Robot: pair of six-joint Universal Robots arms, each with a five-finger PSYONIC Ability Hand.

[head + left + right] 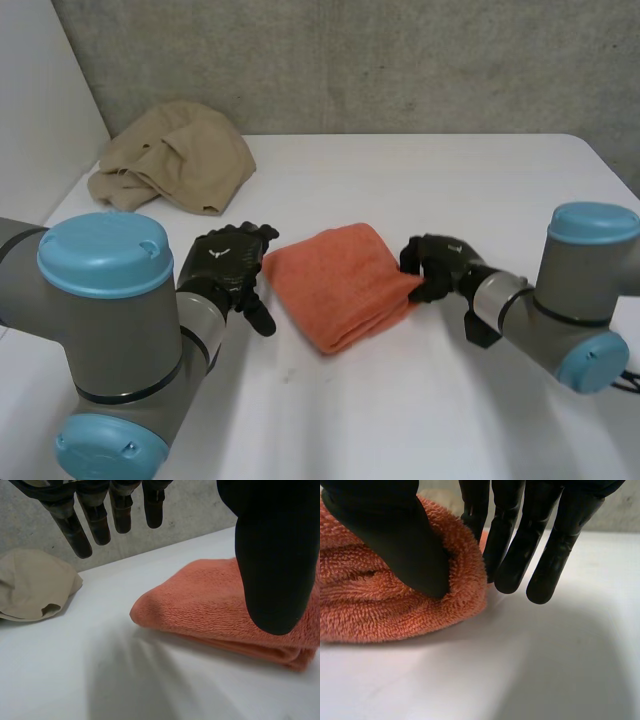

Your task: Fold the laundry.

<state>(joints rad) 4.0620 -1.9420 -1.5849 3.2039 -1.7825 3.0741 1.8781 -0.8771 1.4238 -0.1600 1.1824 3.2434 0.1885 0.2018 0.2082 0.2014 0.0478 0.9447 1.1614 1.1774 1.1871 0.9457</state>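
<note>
One towel point(340, 285) seems pinched by right hand point(436, 266) (left hand point(226, 266) beside).

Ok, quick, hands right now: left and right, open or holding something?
Left hand: open, fingers straight, holding nothing, beside the orange towel.
Right hand: closed on the towel's end, thumb pinching it against the fingers.

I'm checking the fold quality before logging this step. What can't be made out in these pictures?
- Head view: the right hand covers the right corner of the orange towel.
- Left wrist view: the thumb of the left hand hides part of the towel's top, and the picture's edge cuts off the beige garment.
- Any view: the garment is too crumpled to tell its type.
</note>
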